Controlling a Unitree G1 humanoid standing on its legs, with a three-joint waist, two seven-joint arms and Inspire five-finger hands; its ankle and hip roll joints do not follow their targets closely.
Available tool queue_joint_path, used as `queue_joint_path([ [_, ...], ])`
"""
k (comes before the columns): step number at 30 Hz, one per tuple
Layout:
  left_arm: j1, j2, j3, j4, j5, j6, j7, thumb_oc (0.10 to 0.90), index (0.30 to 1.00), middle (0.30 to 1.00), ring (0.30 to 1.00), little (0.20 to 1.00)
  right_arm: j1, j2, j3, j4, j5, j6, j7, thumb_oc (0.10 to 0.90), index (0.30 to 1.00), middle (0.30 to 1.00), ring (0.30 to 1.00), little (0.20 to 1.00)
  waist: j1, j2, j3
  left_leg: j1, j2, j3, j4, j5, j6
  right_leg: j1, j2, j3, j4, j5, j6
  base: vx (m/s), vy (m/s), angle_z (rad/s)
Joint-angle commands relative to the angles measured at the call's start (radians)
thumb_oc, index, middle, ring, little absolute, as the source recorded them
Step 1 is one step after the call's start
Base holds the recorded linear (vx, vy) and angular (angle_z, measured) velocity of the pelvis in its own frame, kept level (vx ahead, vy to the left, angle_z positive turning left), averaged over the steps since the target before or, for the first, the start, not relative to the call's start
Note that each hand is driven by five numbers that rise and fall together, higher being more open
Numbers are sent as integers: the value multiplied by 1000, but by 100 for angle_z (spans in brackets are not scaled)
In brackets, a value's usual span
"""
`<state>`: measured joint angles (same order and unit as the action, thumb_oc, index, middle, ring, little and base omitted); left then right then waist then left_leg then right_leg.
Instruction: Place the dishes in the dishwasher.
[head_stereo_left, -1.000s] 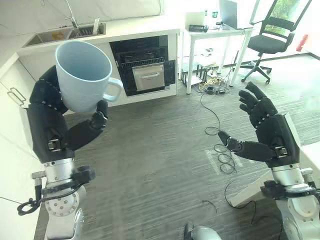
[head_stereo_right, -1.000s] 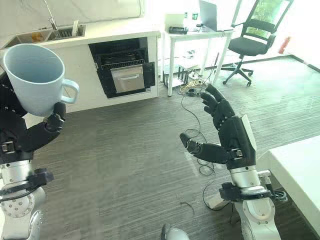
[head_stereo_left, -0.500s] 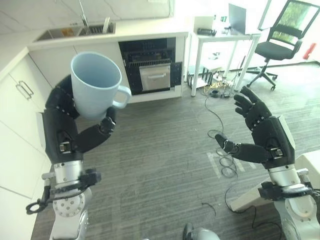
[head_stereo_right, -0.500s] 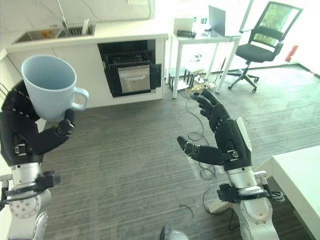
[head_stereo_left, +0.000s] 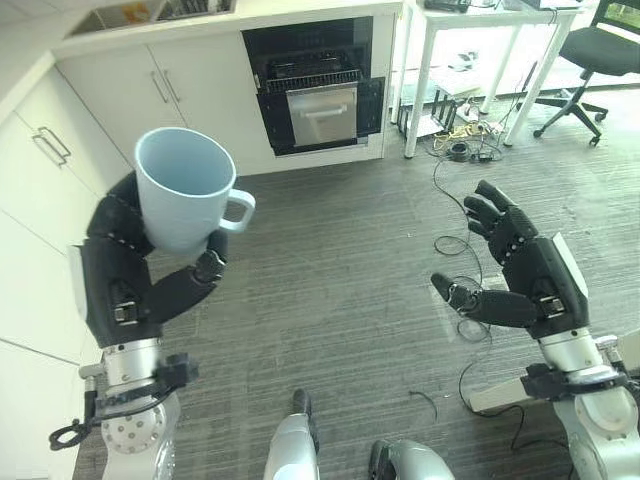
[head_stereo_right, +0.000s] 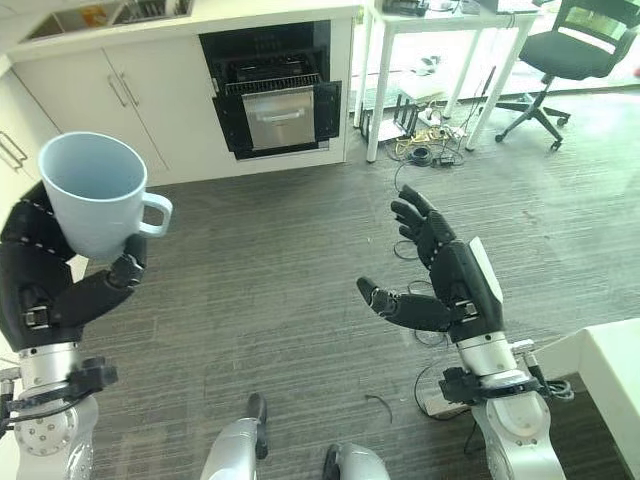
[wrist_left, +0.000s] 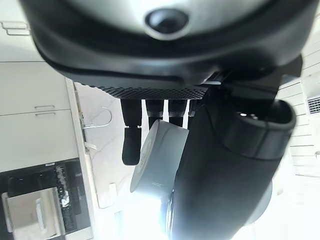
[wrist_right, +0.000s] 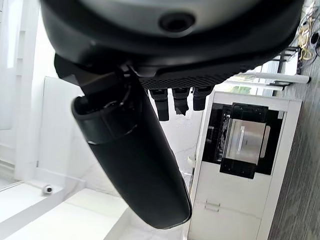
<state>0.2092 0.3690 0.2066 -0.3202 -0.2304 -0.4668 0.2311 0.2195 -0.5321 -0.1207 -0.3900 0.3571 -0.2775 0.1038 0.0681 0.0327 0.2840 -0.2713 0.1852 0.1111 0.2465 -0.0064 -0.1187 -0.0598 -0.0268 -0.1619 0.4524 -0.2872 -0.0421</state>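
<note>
A pale blue mug (head_stereo_left: 184, 198) is held upright at chest height, its handle turned to the right. My left hand (head_stereo_left: 128, 278) is shut on the mug, fingers round its back and thumb across the front, and the mug (wrist_left: 160, 159) shows between them in the left wrist view. My right hand (head_stereo_left: 525, 280) hovers open at the right with fingers spread and nothing in it. The dishwasher (head_stereo_left: 318, 85) stands open in the far cabinet run, its rack (head_stereo_left: 310, 79) and steel inner front (head_stereo_right: 276, 115) showing.
White cabinets (head_stereo_left: 60, 150) run along the left and far side under a counter with a sink (head_stereo_right: 100, 14). A white desk (head_stereo_left: 470, 40) and a black office chair (head_stereo_left: 590, 45) stand at the far right. Cables (head_stereo_left: 450, 240) lie on the grey floor.
The whole picture has shifted: the camera now looks down more steeply and the dishwasher sits higher in view. The mug is held a little lower. The right hand stays open.
</note>
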Motion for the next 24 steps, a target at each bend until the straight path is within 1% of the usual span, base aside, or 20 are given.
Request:
queue_joint_path([
  [1, -86, 92, 33, -104, 1, -81, -6, 400, 300, 300, 300, 300, -44, 31, -44, -131, 53, -108, -8, 800, 900, 900, 900, 900, -8, -55, -130, 10, -78, 26, 53, -118, 65, 220, -114, -97, -152, -6, 193, 836, 560, -12],
  [2, -114, 101, 26, -100, -5, -67, -39, 400, 300, 300, 300, 300, -52, 36, -43, -135, 44, -97, -46, 800, 900, 900, 900, 900, -1, -69, -140, 20, -119, -2, 53, -130, 92, 239, -133, -111, -152, 74, 221, 353, 251, -12],
  [3, -124, 104, 22, -98, -7, -60, -54, 400, 300, 300, 300, 300, -63, 42, -37, -130, 39, -93, -61, 800, 900, 900, 900, 900, 1, -71, -145, 30, -139, -15, 53, -140, 105, 250, -142, -128, -152, 156, 232, 529, 367, -11],
  [4, -138, 111, 14, -95, -5, -55, -71, 400, 300, 300, 300, 300, -77, 58, -27, -123, 28, -94, -73, 800, 900, 900, 900, 900, -1, -66, -147, 58, -175, -44, 53, -162, 130, 254, -144, -128, -70, 263, 246, 383, 301, 0],
  [5, -142, 114, 11, -96, -1, -53, -76, 400, 300, 300, 300, 300, -77, 67, -20, -123, 19, -98, -77, 800, 900, 900, 900, 900, -3, -60, -145, 72, -191, -59, 53, -168, 140, 219, -147, -116, 23, 281, 247, 368, 357, 33],
  [6, -154, 115, -10, -95, 29, -56, -66, 400, 300, 300, 300, 300, -99, 82, 16, -106, -11, -99, -82, 800, 900, 900, 900, 900, -14, -39, -137, 101, -186, -55, 53, -180, 146, 107, -151, -111, 107, 276, 214, 240, 233, 51],
  [7, -164, 125, -18, -93, 42, -53, -49, 400, 300, 300, 300, 300, -108, 78, 28, -92, -11, -103, -78, 800, 900, 900, 900, 900, -17, -38, -133, 109, -182, -42, 53, -179, 143, 79, -132, -131, 41, 225, 197, 195, 149, 24],
  [8, -168, 129, -18, -93, 44, -50, -44, 400, 300, 300, 300, 300, -111, 75, 30, -89, -8, -104, -77, 800, 900, 900, 900, 900, -17, -37, -133, 109, -178, -39, 53, -179, 140, 79, -122, -138, 15, 211, 191, 174, -44, -5],
  [9, -183, 142, -19, -91, 48, -44, -28, 400, 300, 300, 300, 300, -115, 62, 25, -83, 14, -111, -72, 800, 900, 900, 900, 900, -18, -39, -130, 113, -165, -20, 53, -177, 129, 86, -96, -177, -120, 177, 180, 130, -105, -14],
  [10, -188, 146, -19, -89, 51, -44, -22, 400, 300, 300, 300, 300, -115, 56, 19, -80, 31, -117, -66, 800, 900, 900, 900, 900, -20, -43, -121, 123, -159, -6, 53, -180, 122, 65, -102, -197, -152, 162, 175, 209, -139, -16],
  [11, -190, 148, -16, -90, 57, -42, -17, 400, 300, 300, 300, 300, -115, 50, 12, -78, 49, -123, -59, 800, 900, 900, 900, 900, -23, -53, -116, 141, -161, 2, 53, -200, 115, 37, -120, -191, -152, 134, 181, 179, -135, -24],
  [12, -190, 149, -15, -89, 71, -44, -9, 400, 300, 300, 300, 300, -114, 45, 6, -72, 69, -132, -48, 800, 900, 900, 900, 900, -31, -62, -107, 156, -161, 22, 53, -212, 114, -8, -144, -183, -152, 142, 190, 203, -164, -12],
  [13, -188, 148, -16, -89, 90, -43, 6, 400, 300, 300, 300, 300, -113, 44, -1, -66, 92, -149, -21, 800, 900, 900, 900, 900, -55, -75, -91, 177, -170, 57, 53, -226, 126, -122, -192, -140, -152, 226, 212, 134, -142, 23],
  [14, -189, 147, -17, -91, 94, -40, 8, 400, 300, 300, 300, 300, -113, 44, -1, -66, 94, -150, -16, 800, 900, 900, 900, 900, -60, -75, -90, 182, -172, 59, 53, -233, 129, -148, -199, -124, -152, 238, 218, 160, -149, 31],
  [16, -186, 141, -23, -95, 111, -38, 10, 400, 300, 300, 300, 300, -98, 56, 0, -77, 93, -160, 2, 800, 900, 900, 900, 900, -81, -66, -83, 216, -177, 54, 53, -263, 143, -251, -213, -66, -152, 247, 228, 357, -215, -27],
  [17, -178, 144, -21, -100, 118, -42, 13, 400, 300, 300, 300, 300, -93, 60, 0, -85, 96, -166, 9, 800, 900, 900, 900, 900, -82, -67, -81, 239, -186, 45, 53, -286, 150, -272, -219, -66, -152, 250, 235, 408, -284, -35],
  [19, -160, 146, -16, -105, 119, -49, 12, 400, 300, 300, 300, 300, -83, 56, 0, -87, 108, -174, 15, 800, 900, 900, 900, 900, -82, -70, -76, 262, -189, 58, 53, -301, 161, -268, -222, -83, -152, 240, 233, 326, -285, -2],
  [22, -154, 147, -19, -111, 104, -43, 15, 400, 300, 300, 300, 300, -94, 39, 2, -90, 108, -158, -6, 800, 900, 900, 900, 900, -82, -80, -88, 302, -194, 56, 53, -328, 166, -237, -223, -92, -152, 272, 240, 389, -344, -5],
  [23, -155, 147, -20, -110, 92, -46, 9, 400, 300, 300, 300, 300, -105, 36, 3, -89, 100, -150, -18, 800, 900, 900, 900, 900, -82, -85, -94, 330, -194, 48, 53, -342, 168, -216, -219, -98, -152, 279, 240, 443, -380, 15],
  [24, -151, 143, -25, -110, 85, -50, 6, 400, 300, 300, 300, 300, -110, 33, 1, -93, 93, -140, -24, 800, 900, 900, 900, 900, -85, -84, -104, 363, -190, 36, 53, -352, 161, -199, -209, -106, -152, 281, 234, 556, -468, 30],
])
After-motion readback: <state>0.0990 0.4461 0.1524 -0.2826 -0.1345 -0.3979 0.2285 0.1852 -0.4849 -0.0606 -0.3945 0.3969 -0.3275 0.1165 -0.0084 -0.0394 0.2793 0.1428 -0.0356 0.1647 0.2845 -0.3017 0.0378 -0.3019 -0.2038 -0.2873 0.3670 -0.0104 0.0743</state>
